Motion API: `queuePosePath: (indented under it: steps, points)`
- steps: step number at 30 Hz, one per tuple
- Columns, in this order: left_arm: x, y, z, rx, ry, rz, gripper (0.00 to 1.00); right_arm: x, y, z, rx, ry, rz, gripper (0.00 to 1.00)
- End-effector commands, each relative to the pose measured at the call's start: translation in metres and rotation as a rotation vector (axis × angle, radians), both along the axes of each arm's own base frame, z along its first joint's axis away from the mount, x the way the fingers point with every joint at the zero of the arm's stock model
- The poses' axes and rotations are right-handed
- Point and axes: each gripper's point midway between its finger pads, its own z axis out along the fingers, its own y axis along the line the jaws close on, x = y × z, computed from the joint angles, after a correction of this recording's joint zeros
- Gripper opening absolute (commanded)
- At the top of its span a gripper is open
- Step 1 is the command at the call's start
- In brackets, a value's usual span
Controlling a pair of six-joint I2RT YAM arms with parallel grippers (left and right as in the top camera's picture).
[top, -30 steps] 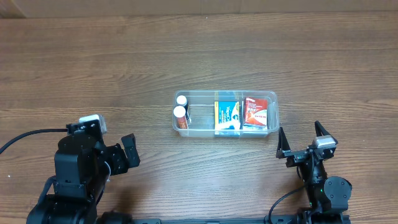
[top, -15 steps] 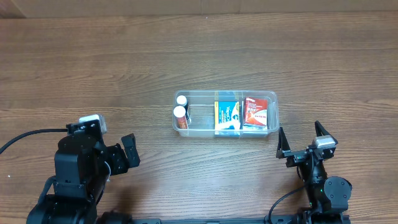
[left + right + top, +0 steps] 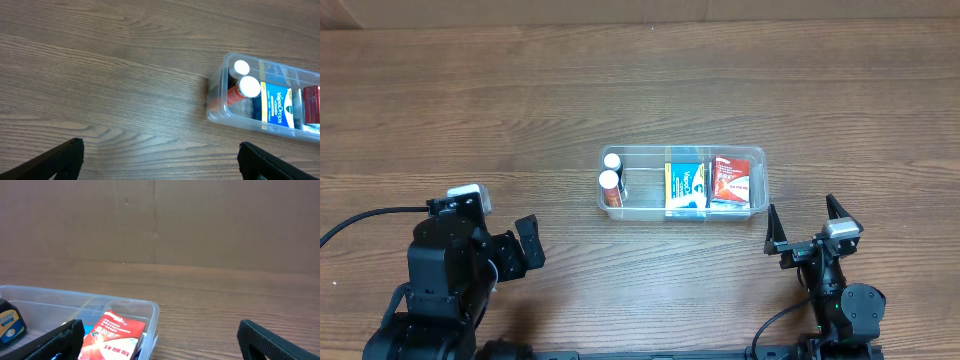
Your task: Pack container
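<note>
**Clear container holds bottles and boxes as both claws stand wide**

Seen from overhead, the clear container (image 3: 642, 192) lies just right of the frame's centre on the wooden surface (image 3: 470, 100). Two white-capped bottles (image 3: 610, 172) stand at its left end, a blue and yellow box (image 3: 686, 184) sits in the middle, and a red box (image 3: 731, 178) is at its right end. The left claw (image 3: 165, 162), at lower left, is spread wide and well apart from the container. The right claw (image 3: 802, 222), at lower right, is also spread wide, holding nothing, near the container's lower right corner.
</note>
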Motion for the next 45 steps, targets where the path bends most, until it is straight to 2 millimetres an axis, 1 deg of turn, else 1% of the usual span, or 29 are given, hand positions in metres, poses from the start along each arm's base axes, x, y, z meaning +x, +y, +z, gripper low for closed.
queuePosePath:
  steps: [1, 2, 4, 7, 10, 12, 16, 20, 24, 30, 32, 33, 34, 35, 45]
  points:
    - [-0.001, 0.004, -0.002, 0.013, 0.003, 0.020, 1.00, 0.000, 0.001, -0.001, -0.004, -0.008, 0.006, 1.00]
    - [-0.003, 0.008, -0.003, 0.048, 0.008, 0.016, 1.00, 0.000, 0.001, -0.001, -0.004, -0.008, 0.006, 1.00]
    - [-0.008, 0.010, -0.007, 0.065, 0.018, 0.008, 1.00, 0.000, 0.001, -0.001, -0.004, -0.008, 0.006, 1.00]
    - [-0.014, 0.012, -0.017, 0.087, 0.010, -0.005, 1.00, 0.000, 0.001, -0.001, -0.004, -0.008, 0.006, 1.00]
    - [-0.023, 0.019, -0.037, 0.095, -0.029, 0.020, 1.00, 0.000, 0.001, -0.001, -0.004, -0.008, 0.006, 1.00]
    - [-0.024, 0.023, -0.049, 0.101, -0.097, 0.034, 1.00, 0.000, 0.001, -0.001, -0.004, -0.008, 0.006, 1.00]
    - [-0.017, 0.022, -0.061, 0.133, -0.251, -0.006, 1.00, 0.000, 0.001, -0.001, -0.005, -0.008, 0.006, 1.00]
    - [0.000, 0.022, -0.056, 0.214, -0.445, -0.046, 1.00, 0.000, 0.001, -0.001, -0.004, -0.008, 0.006, 1.00]
    - [0.017, 0.021, -0.053, 0.256, -0.598, -0.052, 1.00, 0.000, 0.001, -0.001, -0.004, -0.008, 0.006, 1.00]
    - [0.036, 0.026, -0.052, 0.284, -0.748, -0.022, 1.00, 0.000, 0.001, -0.001, -0.004, -0.008, 0.006, 1.00]
    - [0.039, 0.027, -0.061, 0.285, -0.760, -0.014, 1.00, 0.000, 0.001, -0.001, -0.004, -0.008, 0.006, 1.00]
    - [0.042, 0.025, -0.076, 0.259, -0.736, -0.019, 1.00, 0.000, 0.001, -0.001, -0.004, -0.008, 0.006, 1.00]
    - [0.042, 0.023, -0.085, 0.236, -0.710, -0.028, 1.00, 0.000, 0.001, -0.001, -0.004, -0.008, 0.006, 1.00]
    - [0.042, 0.022, -0.088, 0.232, -0.696, -0.038, 1.00, 0.000, 0.001, -0.001, -0.004, -0.008, 0.006, 1.00]
    - [0.042, 0.019, -0.088, 0.220, -0.699, -0.050, 1.00, 0.000, 0.001, -0.001, -0.004, -0.008, 0.006, 1.00]
